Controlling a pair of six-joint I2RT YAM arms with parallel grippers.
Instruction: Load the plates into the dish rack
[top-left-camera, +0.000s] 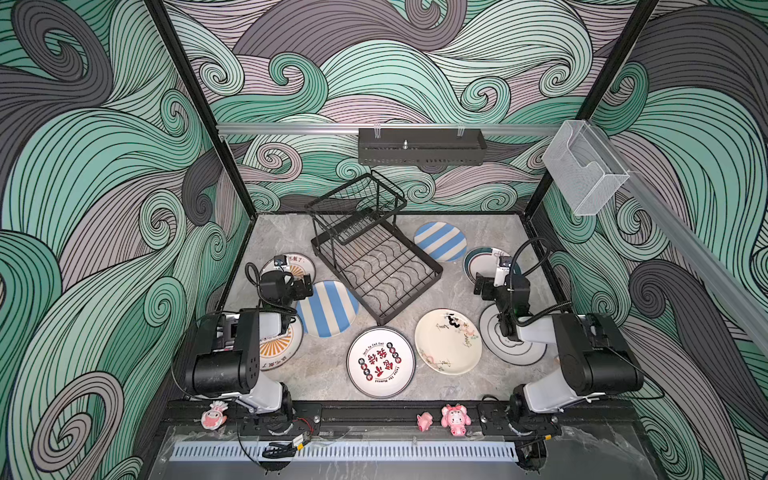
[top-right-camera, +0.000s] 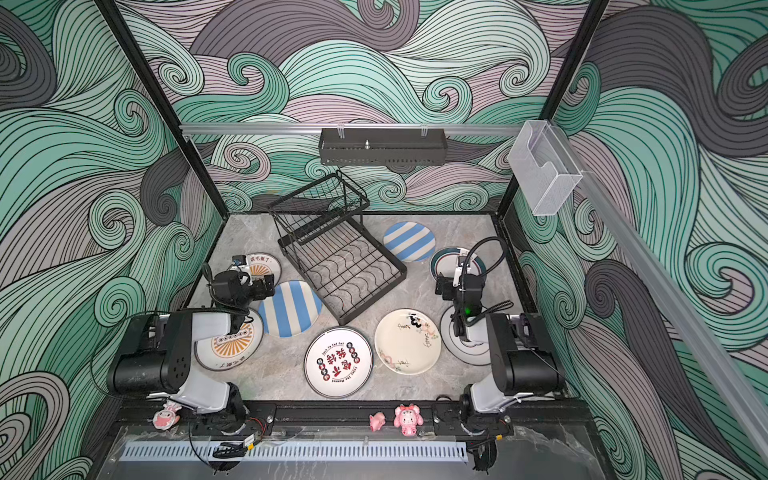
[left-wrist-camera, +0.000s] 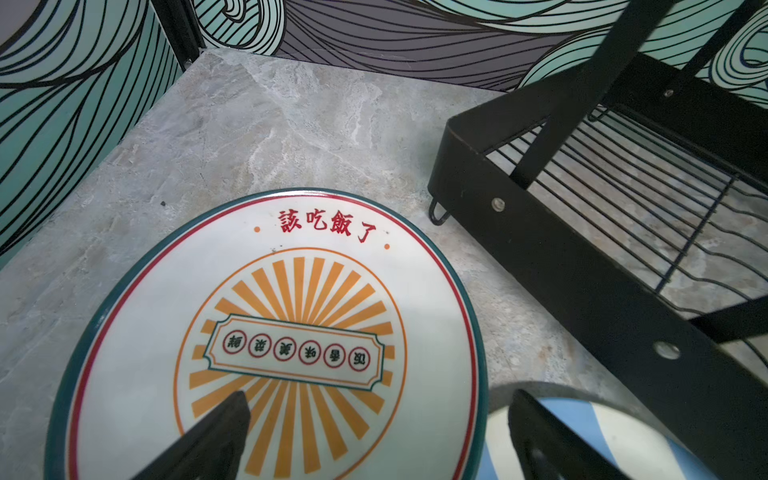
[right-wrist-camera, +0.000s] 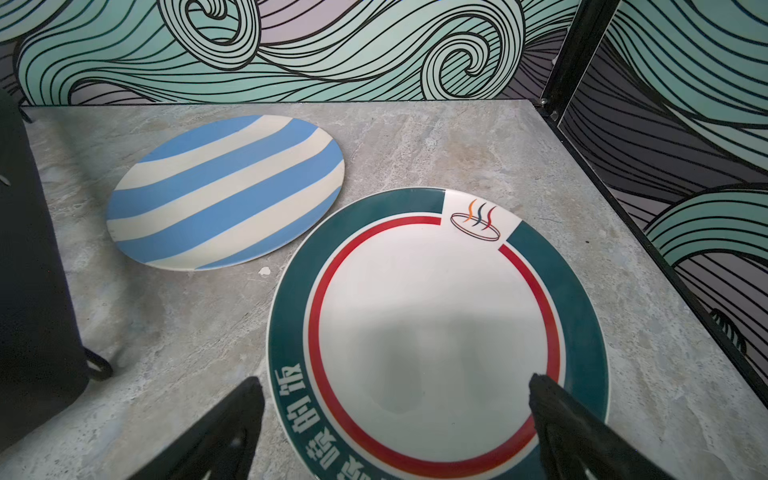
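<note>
Right gripper (right-wrist-camera: 395, 380) spread wide and empty, hovering over the teal-rimmed plate (right-wrist-camera: 436, 311), which lies flat near the dish rack (top-left-camera: 382, 270); I'd pinch its near rim squarely, one finger slipping underneath.

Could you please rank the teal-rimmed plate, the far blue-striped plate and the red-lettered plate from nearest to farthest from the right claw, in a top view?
From the right claw, in a top view:
1. teal-rimmed plate: beneath it, right side.
2. far blue-striped plate: farther back, toward the middle.
3. red-lettered plate: front centre.
</note>
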